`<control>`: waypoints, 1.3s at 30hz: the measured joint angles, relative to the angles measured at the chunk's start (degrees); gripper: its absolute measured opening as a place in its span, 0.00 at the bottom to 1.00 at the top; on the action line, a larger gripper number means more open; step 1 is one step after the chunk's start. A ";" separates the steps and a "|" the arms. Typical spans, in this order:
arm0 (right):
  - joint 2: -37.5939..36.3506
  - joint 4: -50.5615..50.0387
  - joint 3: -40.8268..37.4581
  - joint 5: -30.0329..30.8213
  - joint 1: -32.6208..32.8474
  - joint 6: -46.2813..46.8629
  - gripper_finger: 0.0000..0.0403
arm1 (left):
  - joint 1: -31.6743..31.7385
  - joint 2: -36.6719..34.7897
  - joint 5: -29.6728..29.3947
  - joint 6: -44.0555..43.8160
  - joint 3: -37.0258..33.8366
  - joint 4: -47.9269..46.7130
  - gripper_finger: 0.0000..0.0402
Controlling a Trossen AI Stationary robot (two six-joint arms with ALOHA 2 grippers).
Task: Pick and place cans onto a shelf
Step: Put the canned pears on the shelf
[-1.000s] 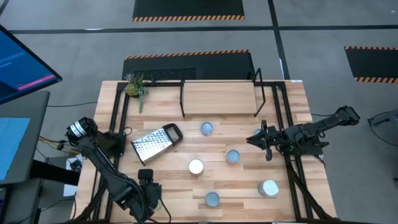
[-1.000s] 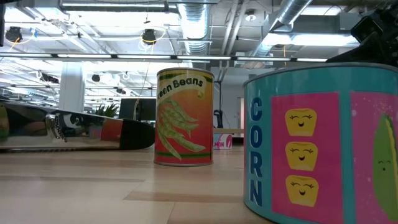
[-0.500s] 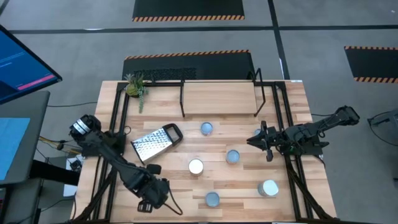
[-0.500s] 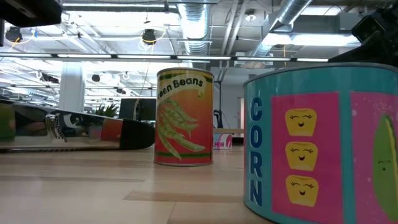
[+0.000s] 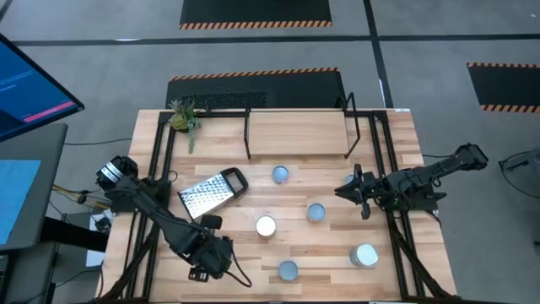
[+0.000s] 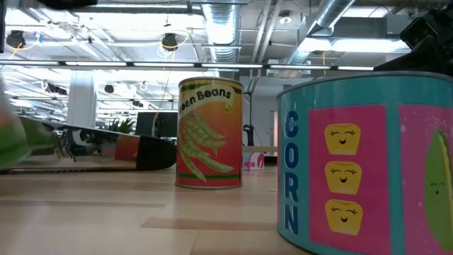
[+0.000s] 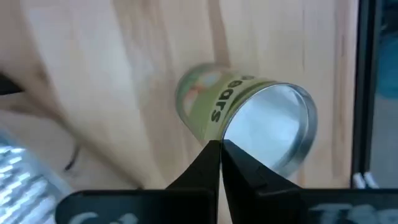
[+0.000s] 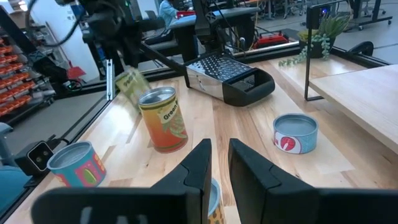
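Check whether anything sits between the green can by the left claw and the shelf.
Yes. The grater lies between the left claw, with the green can, and the shelf. A blue-topped can also stands just before the shelf's front edge. Both would likely block a slide across the table; a lifted path looks open.

The green-beans can has an orange label with green pods and green lettering. The corn can is teal with pink panels carrying yellow smiling kernels. A pale green can has a silvery lid. The grater is perforated silver with a black handle. The worktop is light striped wood.
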 joint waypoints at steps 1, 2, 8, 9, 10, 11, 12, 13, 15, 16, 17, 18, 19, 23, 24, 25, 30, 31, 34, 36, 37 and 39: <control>0.00 -0.02 0.00 0.00 0.00 0.00 0.20 | 0.04 0.02 -0.40 0.36 1.20 -2.01 0.00; 0.02 -0.04 0.00 0.00 0.00 0.00 0.20 | 0.15 0.02 -0.71 0.73 2.59 -3.98 0.00; 0.00 -0.06 -0.01 -0.04 0.00 0.00 0.20 | 2.97 -0.09 -4.32 4.30 10.88 -14.93 0.00; 0.01 -0.06 0.00 -0.05 0.00 0.00 0.20 | 3.86 -0.09 -5.34 5.32 12.32 -15.93 0.00; 0.00 -0.08 0.00 -0.04 0.00 0.00 0.20 | 4.82 -0.09 -6.24 6.48 13.66 -17.04 0.00; 0.00 -0.09 0.00 -0.06 0.00 0.00 0.20 | 5.91 -0.09 -7.41 7.79 15.14 -18.42 0.00; 0.00 -0.09 0.00 -0.07 0.00 0.00 0.20 | 6.98 -0.09 -8.80 9.54 16.63 -19.59 0.00; 0.00 -0.09 0.00 -0.07 0.00 0.00 0.20 | 8.17 -0.15 -10.35 11.36 17.92 -20.09 0.00; 0.00 -0.10 0.00 -0.07 0.00 0.00 0.20 | 10.91 -0.20 -12.63 15.77 20.50 -19.85 0.00; 0.00 -0.11 0.00 -0.09 0.00 0.00 0.20 | 12.50 -0.17 -13.27 18.19 21.76 -19.86 0.00; 0.00 -0.11 0.00 -0.09 0.00 0.00 0.20 | 14.13 -0.17 -14.15 20.30 23.15 -19.87 0.00; 0.00 -0.11 0.00 -0.09 0.00 0.00 0.20 | 15.92 -0.18 -15.20 22.41 24.46 -19.76 0.00; 0.00 -0.11 0.00 -0.09 0.00 0.00 0.20 | 17.88 -0.29 -16.24 24.52 25.32 -19.15 0.00; 0.00 -0.13 0.00 -0.09 0.00 0.00 0.20 | 26.80 -0.17 -17.75 32.54 27.69 -14.96 0.00; 0.00 -0.12 0.00 -0.09 0.00 0.00 0.20 | 29.17 -0.18 -17.70 34.39 28.12 -13.63 0.00; 0.00 -0.11 0.00 -0.09 0.00 0.00 0.20 | 31.64 -0.23 -17.46 36.19 28.38 -12.10 0.00; 0.00 -0.11 0.00 -0.09 0.00 0.05 0.20 | 44.29 -0.14 -10.68 42.75 28.45 -2.84 0.00; 0.00 -0.11 0.00 -0.09 0.00 0.39 0.20 | 46.68 -0.09 -8.91 43.29 28.45 -1.10 0.00; 0.00 -0.12 0.00 -0.09 0.00 2.34 0.20 | 52.76 0.53 -5.44 44.82 28.48 3.87 0.00; 0.02 -0.12 0.00 -0.09 -0.01 3.24 0.20 | 55.80 1.00 -4.36 45.65 28.50 6.89 0.00; 0.01 -0.12 0.00 -0.09 0.00 3.31 0.20 | 57.17 1.14 -3.78 46.00 28.43 7.38 0.00; 0.02 -0.13 0.00 -0.09 -0.02 3.32 0.20 | 59.01 2.30 -3.32 46.79 28.63 10.34 0.00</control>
